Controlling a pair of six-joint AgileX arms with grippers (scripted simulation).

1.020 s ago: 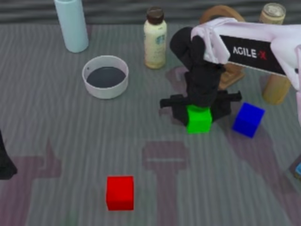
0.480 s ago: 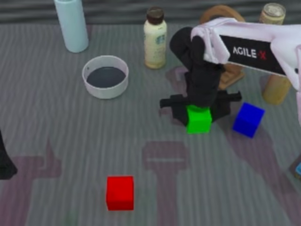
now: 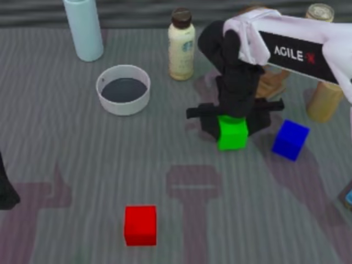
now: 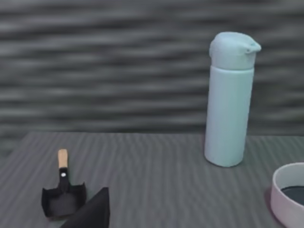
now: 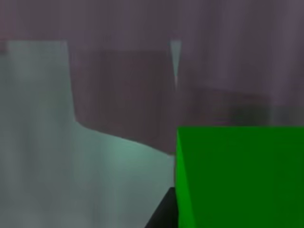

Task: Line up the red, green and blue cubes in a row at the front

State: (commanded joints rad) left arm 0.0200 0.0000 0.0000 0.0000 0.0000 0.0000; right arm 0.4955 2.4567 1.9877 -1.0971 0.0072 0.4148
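My right gripper is shut on the green cube, right of the table's centre, reaching down from above. In the right wrist view the green cube fills the near corner, with a dark finger edge beside it. The blue cube rests on the table just right of the green one, apart from it. Alone near the front edge, left of centre, sits the red cube. My left gripper is parked at the table's left edge.
A white round bowl with dark contents stands back left, near a pale blue bottle. A cream bottle and wooden items line the back. A small black shovel lies on the table in the left wrist view.
The green cube and my right gripper have shifted slightly towards the back of the view, as if rising off the table. The red and blue cubes have not moved.
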